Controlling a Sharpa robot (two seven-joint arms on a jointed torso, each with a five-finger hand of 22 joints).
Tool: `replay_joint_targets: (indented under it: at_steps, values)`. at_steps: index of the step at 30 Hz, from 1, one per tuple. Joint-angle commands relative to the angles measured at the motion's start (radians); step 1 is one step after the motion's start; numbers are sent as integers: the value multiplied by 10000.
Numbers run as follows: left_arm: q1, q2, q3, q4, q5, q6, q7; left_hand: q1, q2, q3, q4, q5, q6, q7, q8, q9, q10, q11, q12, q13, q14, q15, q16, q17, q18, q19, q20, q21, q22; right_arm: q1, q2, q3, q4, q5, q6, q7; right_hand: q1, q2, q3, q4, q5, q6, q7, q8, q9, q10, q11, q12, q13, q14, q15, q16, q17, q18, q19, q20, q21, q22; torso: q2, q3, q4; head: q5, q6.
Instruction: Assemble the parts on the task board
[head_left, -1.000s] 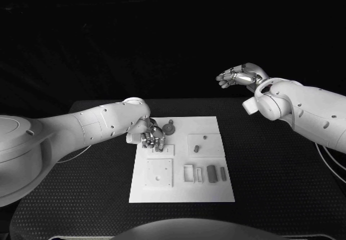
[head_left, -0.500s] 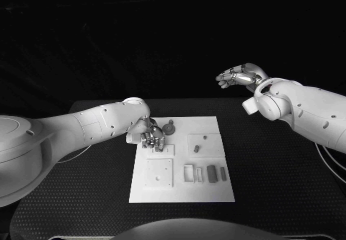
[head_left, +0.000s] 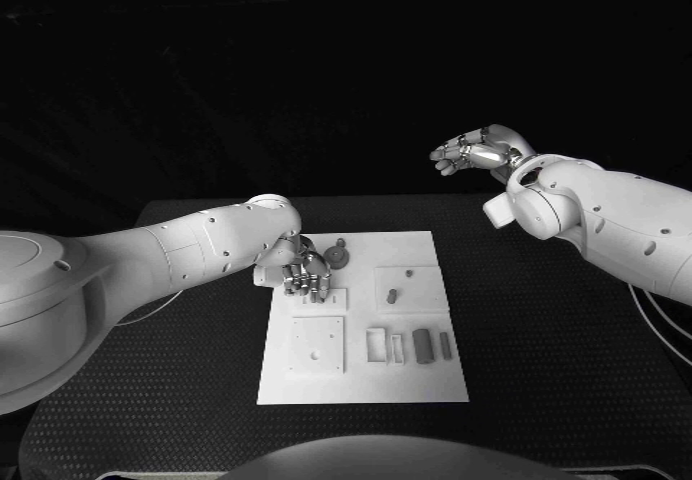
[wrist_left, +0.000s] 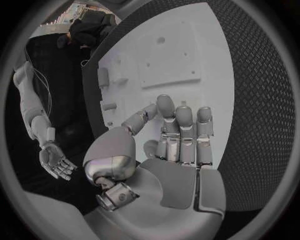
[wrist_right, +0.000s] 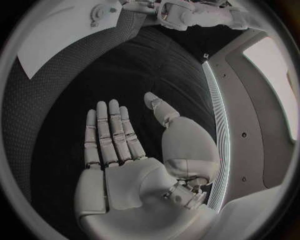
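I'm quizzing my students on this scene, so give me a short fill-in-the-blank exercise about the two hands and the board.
1. The left hand is over the white task board's ____ corner, far side.
2. The right hand is raised beyond the table's ____ edge.
3. The right hand holds ____.

Missing words: left; far; nothing

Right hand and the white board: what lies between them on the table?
In the head view, only bare black table lies between the right hand, raised beyond the far edge, and the board.
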Motion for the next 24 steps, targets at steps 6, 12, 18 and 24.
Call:
replay_joint_targets:
  at_steps: [6,12,18,24]
  values:
    - [-119,64,-41,78,-14,-38,44,-69,115,24,116,-139,2098,-950,31,1028,130,15,60,-22,106,-12,79,-27,-92,110,-1352,46,75,1,1,-6,26,-5,122,60,80,57,64,-23,71,45,10,-4,-21,79,28,-73,-19,-7,46,-11,-17,-208,-87,0,-59,19,-2,-4,5,-13,2]
    - [-120,98,-41,113,-14,-103,15,-89,95,28,264,-950,2177,-978,-16,1087,221,-1,31,-66,187,-21,82,-81,-67,186,-1365,52,51,1,21,-11,20,-5,128,63,82,58,67,-24,79,45,10,-3,-25,82,27,-77,-24,-9,46,-10,-23,-208,-88,-1,-60,21,-3,-5,7,-22,15]
    - [-121,59,-41,125,-222,-60,-18,-97,-193,-144,774,-3201,2241,-989,-113,1183,283,12,-9,-112,231,-35,75,-157,-56,226,-1369,35,21,1,9,-23,50,-5,142,60,77,55,66,-24,82,44,11,-3,-30,84,28,-82,-29,-12,48,-9,-30,-210,-91,0,-62,24,-5,-5,5,-23,6]
    - [-127,23,-41,151,-394,-53,-27,-309,-75,-1037,550,-3193,2229,-986,-161,1265,269,22,-15,-109,197,-38,92,-176,-53,171,-1371,29,32,1,-8,-36,56,-5,133,60,74,52,64,-24,83,43,12,-2,-34,85,28,-85,-33,-15,49,-10,-36,-211,-94,1,-64,26,-2,-15,19,-29,-9]
